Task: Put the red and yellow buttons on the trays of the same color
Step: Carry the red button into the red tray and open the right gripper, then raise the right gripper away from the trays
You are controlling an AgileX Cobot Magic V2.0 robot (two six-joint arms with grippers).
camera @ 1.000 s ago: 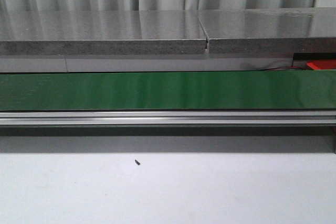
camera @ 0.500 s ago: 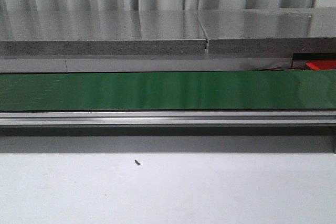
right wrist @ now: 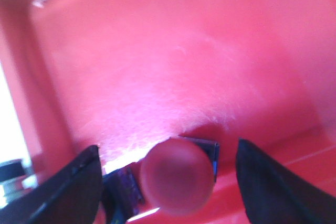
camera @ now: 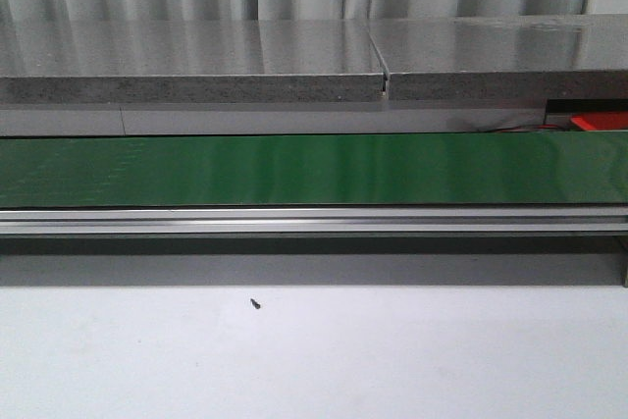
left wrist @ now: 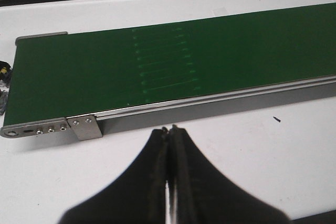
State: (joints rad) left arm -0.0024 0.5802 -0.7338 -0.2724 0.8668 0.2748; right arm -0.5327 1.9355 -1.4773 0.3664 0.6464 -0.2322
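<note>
The right pincer (right wrist: 168, 182) stands spread wide over the floor of the red tray (right wrist: 173, 61), its two dark fingers (right wrist: 68, 187) well apart on either side of a red button (right wrist: 176, 182) with a dark square base. Neither finger touches the button, so the pincer is released, and the button appears to rest on the tray floor on its own; the blur makes the contact hard to confirm. That spread reads as a drop-off: the red piece lies in the tray of its own colour, and the jaws are wide enough to lift away without dragging it. The left pincer (left wrist: 169, 132) is clenched with nothing between its tips, hovering above the white tabletop (left wrist: 252, 156) just beside the near rail of the green conveyor belt (left wrist: 173, 61), a sensible waiting post since buttons likely arrive along the belt. The belt is bare in the left wrist view and in the front view. No yellow button or yellow tray appears in any view, so that half of the task cannot be judged.
</note>
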